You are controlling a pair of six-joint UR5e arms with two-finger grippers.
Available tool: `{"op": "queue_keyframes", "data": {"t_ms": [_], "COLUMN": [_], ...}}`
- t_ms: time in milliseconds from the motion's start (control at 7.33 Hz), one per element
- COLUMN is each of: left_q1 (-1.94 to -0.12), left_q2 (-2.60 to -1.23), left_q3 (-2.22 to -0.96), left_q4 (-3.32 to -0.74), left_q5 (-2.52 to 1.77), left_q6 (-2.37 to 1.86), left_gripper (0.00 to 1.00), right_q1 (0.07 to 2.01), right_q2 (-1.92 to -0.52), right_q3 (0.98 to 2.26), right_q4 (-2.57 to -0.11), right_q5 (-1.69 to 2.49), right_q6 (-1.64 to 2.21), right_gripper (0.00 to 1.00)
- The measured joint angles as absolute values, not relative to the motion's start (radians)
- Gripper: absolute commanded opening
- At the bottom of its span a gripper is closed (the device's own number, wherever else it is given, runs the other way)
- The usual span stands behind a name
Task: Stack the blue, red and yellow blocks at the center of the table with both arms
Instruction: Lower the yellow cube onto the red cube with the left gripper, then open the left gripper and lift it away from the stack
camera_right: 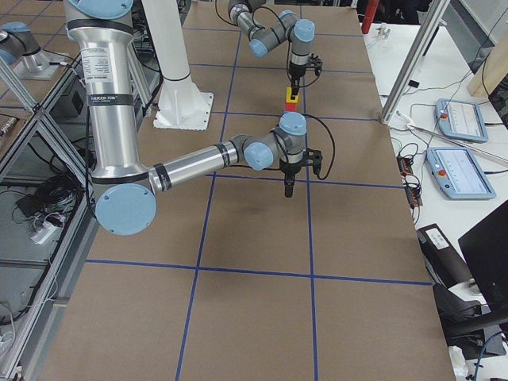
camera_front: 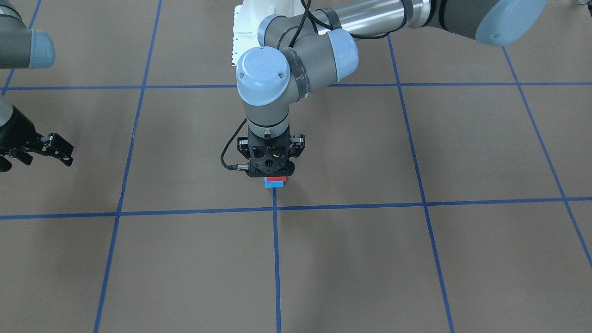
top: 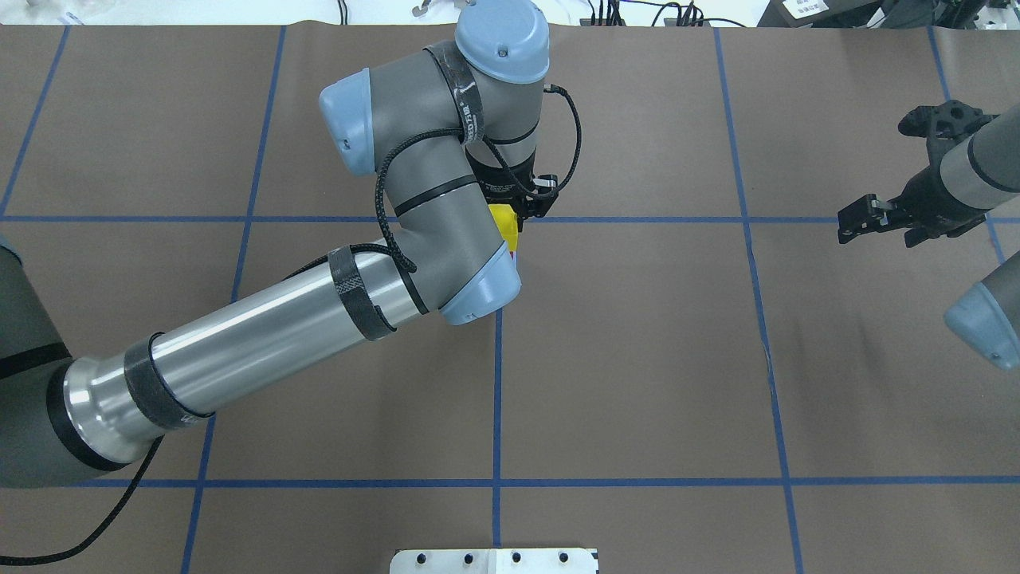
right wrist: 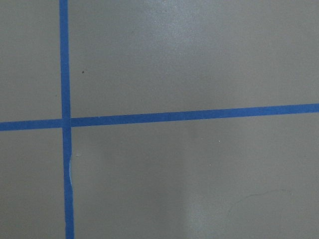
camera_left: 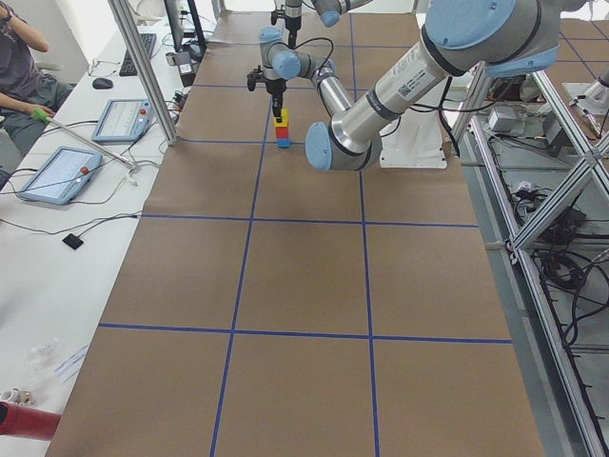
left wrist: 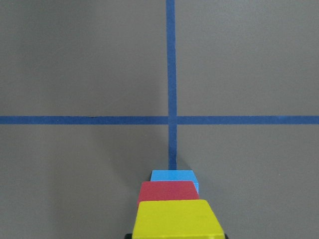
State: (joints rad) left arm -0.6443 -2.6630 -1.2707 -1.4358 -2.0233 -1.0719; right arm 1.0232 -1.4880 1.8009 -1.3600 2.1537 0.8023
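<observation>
A blue block, a red block and a yellow block stand stacked at the table's centre, next to a tape crossing. The yellow one is on top. My left gripper points straight down over the stack and is shut on the yellow block, with dark fingertips just showing at its lower corners in the left wrist view. Only the red and blue edges show under it from the front. My right gripper is open and empty, far off to the side above bare table.
Blue tape lines divide the brown table into squares. The robot's white base plate is at the near edge. A side bench with tablets and a seated person lies beyond the table.
</observation>
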Motion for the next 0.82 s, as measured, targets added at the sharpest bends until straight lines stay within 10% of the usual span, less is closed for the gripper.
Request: {"op": "queue_keyframes", "data": {"t_ms": [819], "left_q1": [-0.661], "left_q2": [-2.647], "left_q3": [-1.342], "left_q4": [-1.412], "left_q5": [-2.025], "left_q6": [-1.072], "left_gripper": [1.00], "right_q1": [1.023], "right_q2": [-1.488], "right_q3": [1.801], "right_q4": [-1.360], "right_q5": [2.154], "right_q6": [0.801], "right_gripper": [1.00]}}
